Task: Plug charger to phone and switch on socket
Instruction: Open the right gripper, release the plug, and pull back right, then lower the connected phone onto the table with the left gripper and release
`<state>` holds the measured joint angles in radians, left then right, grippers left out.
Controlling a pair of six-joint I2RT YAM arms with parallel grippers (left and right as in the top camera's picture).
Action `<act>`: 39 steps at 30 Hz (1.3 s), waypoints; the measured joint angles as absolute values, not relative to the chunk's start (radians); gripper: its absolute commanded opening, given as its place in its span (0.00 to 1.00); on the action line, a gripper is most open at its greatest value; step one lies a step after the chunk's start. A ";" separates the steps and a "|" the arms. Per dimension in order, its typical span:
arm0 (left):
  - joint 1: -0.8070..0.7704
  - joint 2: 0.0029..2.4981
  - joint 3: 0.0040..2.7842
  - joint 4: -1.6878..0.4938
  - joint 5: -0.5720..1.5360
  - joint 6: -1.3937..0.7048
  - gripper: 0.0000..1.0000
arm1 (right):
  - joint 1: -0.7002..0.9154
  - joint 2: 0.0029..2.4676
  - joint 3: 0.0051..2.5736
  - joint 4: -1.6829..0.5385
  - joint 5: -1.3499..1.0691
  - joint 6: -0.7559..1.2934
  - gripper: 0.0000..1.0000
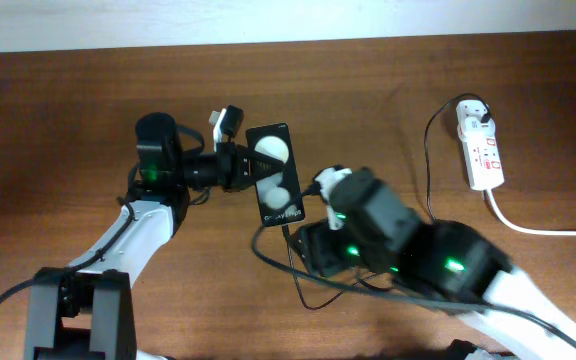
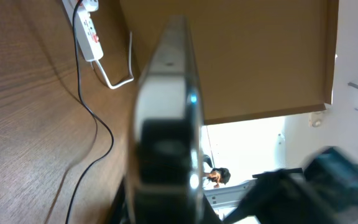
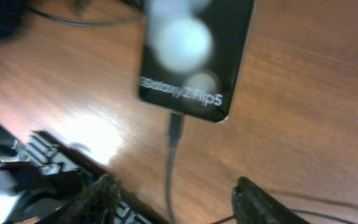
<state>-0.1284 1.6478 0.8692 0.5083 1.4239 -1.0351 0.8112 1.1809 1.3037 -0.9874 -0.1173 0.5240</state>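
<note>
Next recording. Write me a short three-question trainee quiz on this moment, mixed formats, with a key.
1. True or false: the left hand grips the flat black glossy phone.
2. The right hand is: A) open B) shut on the phone C) shut on a plug.
3. Fill in: the white power strip with red switches lies on the robot's ______ side of the table.
Key: 1 true; 2 A; 3 right.

Overhead looks down at a slant; both wrist views crowd the phone (image 1: 273,172).
</note>
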 measured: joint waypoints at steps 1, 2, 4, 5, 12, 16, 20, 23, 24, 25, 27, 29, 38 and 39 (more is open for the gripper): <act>-0.136 1.648 0.869 0.508 1.413 -1.035 0.00 | 0.811 1.147 1.337 -1.013 -0.117 0.527 0.87; -0.148 1.648 0.869 0.509 1.395 -1.032 0.00 | 0.811 1.118 1.361 -1.039 -0.111 0.525 0.91; -0.218 1.648 0.867 0.530 1.327 -1.029 0.00 | 0.811 1.029 1.392 -1.080 -0.078 0.525 0.99; -0.254 1.648 0.867 0.552 1.291 -1.025 0.00 | 0.811 0.980 1.395 -1.113 -0.041 0.528 0.99; -0.373 1.648 0.867 0.384 1.005 -0.898 0.00 | 0.810 0.854 1.397 -1.196 0.091 0.524 0.99; -0.372 1.652 0.867 0.180 0.875 -0.764 0.00 | 0.810 0.858 1.397 -1.197 0.098 0.524 0.99; -0.371 1.652 0.866 0.015 0.841 -0.649 0.00 | 0.810 0.860 1.397 -1.197 0.098 0.524 0.99; -0.371 1.653 0.866 -0.022 0.833 -0.604 0.00 | 0.810 0.861 1.397 -1.197 0.101 0.524 0.99; -0.371 1.653 0.866 -0.022 0.832 -0.596 0.00 | 0.810 0.861 1.397 -1.197 0.102 0.525 0.99; -0.371 1.653 0.865 -0.022 0.831 -0.592 0.00 | 0.810 0.861 1.397 -1.197 0.102 0.524 0.99; -0.371 1.653 0.865 -0.022 0.830 -0.586 0.00 | 0.810 0.861 1.397 -1.197 0.102 0.524 0.99; -0.371 1.653 0.866 -0.026 0.829 -0.583 0.00 | 0.810 0.861 1.397 -1.197 0.102 0.524 0.99; -0.371 1.653 0.865 -0.052 0.829 -0.582 0.00 | 0.810 0.861 1.397 -1.197 0.102 0.524 0.99; -0.371 1.653 0.865 -0.053 0.829 -0.582 0.00 | 0.810 0.861 1.397 -1.197 0.102 0.525 0.99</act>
<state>-0.3714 1.6527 0.8654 -0.0528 0.8291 -0.5823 0.8104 0.8612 1.3968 -1.1969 0.1017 0.5247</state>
